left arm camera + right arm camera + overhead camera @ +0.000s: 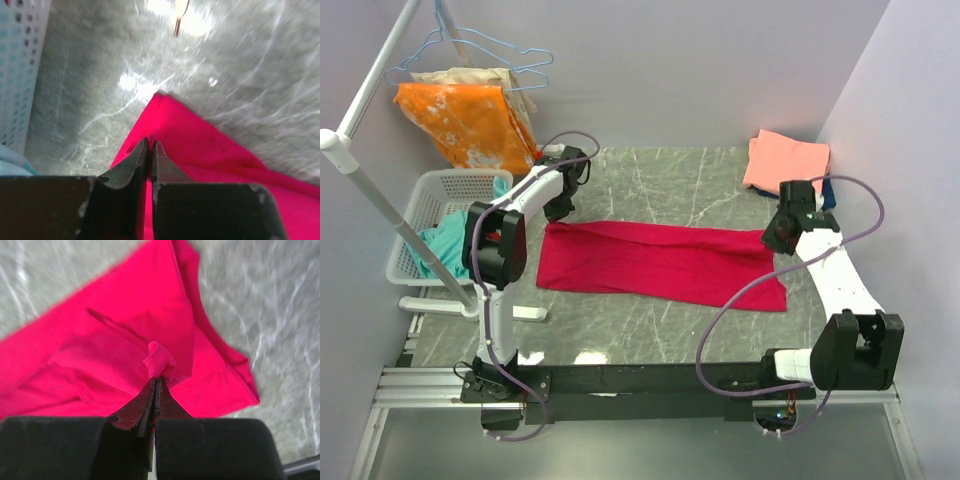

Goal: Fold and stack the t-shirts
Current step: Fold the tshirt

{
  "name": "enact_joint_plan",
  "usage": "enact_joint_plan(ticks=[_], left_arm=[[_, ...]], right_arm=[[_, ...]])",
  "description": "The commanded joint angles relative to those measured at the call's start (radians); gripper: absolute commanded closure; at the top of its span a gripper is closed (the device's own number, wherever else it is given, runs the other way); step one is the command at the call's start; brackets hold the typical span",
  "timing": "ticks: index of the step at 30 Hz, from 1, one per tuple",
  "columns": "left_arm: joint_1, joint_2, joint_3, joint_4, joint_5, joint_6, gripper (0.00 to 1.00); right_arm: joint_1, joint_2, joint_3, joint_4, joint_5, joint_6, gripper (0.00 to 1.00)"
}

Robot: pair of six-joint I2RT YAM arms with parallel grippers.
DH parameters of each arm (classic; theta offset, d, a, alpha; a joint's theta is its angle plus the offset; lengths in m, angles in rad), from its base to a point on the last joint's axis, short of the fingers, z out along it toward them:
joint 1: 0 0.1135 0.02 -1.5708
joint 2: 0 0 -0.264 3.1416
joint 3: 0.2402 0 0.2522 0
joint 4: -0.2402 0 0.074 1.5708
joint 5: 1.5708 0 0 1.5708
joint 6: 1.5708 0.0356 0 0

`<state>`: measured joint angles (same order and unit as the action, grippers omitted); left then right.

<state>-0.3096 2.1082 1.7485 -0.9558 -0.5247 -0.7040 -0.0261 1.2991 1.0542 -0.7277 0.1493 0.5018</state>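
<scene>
Left gripper and right gripper are clamping the crimson t-shirt by its ends.
Its long axis is running crosswise between them.

The crimson t-shirt lies in the middle with its back edge held up, folded into one long band running from 9 to 3 o'clock, slightly slanted. At 2 o'clock sits the salmon-pink t-shirt, folded square, with the dark blue t-shirt beneath it, only an edge showing.

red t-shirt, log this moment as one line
red t-shirt: long band, back edge lifted | left gripper: shut on its left end | right gripper: shut on a pinch at its right end
</scene>
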Motion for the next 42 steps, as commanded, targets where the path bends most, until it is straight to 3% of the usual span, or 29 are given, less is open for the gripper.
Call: enact_joint_plan(ticks=[1,26,31,33,34,36,37,40,42], left_arm=[[-0.013,-0.065,-0.044,-0.011,-0.014,-0.035,0.97],[-0.019,-0.086,-0.107,-0.060,-0.046,-0.114,0.94],[-0.019,-0.070,-0.101,-0.109,-0.064,-0.152,0.80],[-0.019,-0.071,-0.112,-0.155,-0.077,-0.184,0.77],[-0.019,-0.073,-0.118,-0.165,-0.075,-0.210,0.75],[-0.020,-0.074,-0.142,-0.193,-0.060,-0.229,0.73],[-0.022,-0.077,-0.155,-0.195,-0.054,-0.242,0.73],[-0.022,-0.105,-0.198,-0.173,-0.051,-0.261,0.72],[-0.022,-0.119,-0.193,-0.167,-0.057,-0.261,0.72]], right_arm=[[-0.003,-0.060,-0.075,-0.009,-0.033,0.021,1.00],[-0.003,-0.167,-0.168,-0.072,0.038,0.037,1.00],[-0.005,-0.193,-0.204,-0.090,0.016,0.043,1.00],[-0.003,-0.207,-0.226,-0.102,0.007,0.052,0.89],[0.000,-0.221,-0.229,-0.110,0.004,0.055,0.77],[-0.001,-0.238,-0.211,-0.128,0.006,0.070,0.71],[0.000,-0.256,-0.207,-0.125,0.001,0.076,0.62],[-0.001,-0.259,-0.206,-0.116,-0.028,0.089,0.62],[-0.001,-0.245,-0.207,-0.101,-0.046,0.089,0.70]])
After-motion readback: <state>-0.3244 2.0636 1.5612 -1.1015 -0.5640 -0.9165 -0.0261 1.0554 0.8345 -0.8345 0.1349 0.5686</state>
